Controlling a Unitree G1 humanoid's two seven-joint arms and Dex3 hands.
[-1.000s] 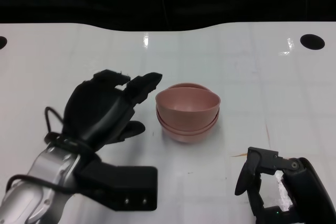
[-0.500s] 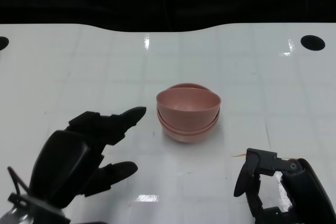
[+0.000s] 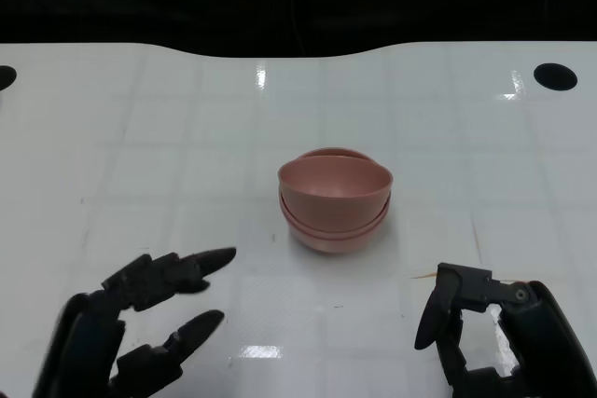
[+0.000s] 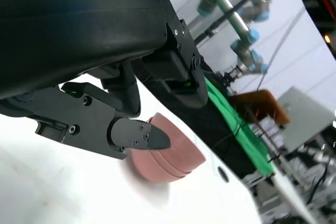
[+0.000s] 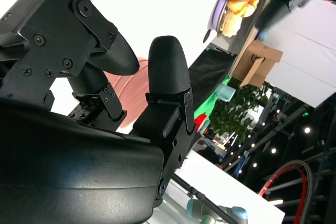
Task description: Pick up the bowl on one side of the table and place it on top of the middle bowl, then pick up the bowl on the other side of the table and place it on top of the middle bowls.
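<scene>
The left hand (image 3: 140, 333) sits near the table's (image 3: 112, 137) front edge, well apart from the bowls (image 3: 333, 198), fingers spread and holding nothing; judging by that, its stacking job is over. The right hand (image 3: 490, 337) rests in front of the bowls to the other side, also holding nothing, fingers closed. The pink bowls stand nested in one stack at mid-table, rims showing one inside another, so both side bowls look already placed.

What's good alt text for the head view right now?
A stack of pink bowls sits nested at the middle of a white table, with nothing touching it. The robot's left hand is at the lower left, fingers apart and empty; its right hand is at the lower right, also holding nothing.
</scene>
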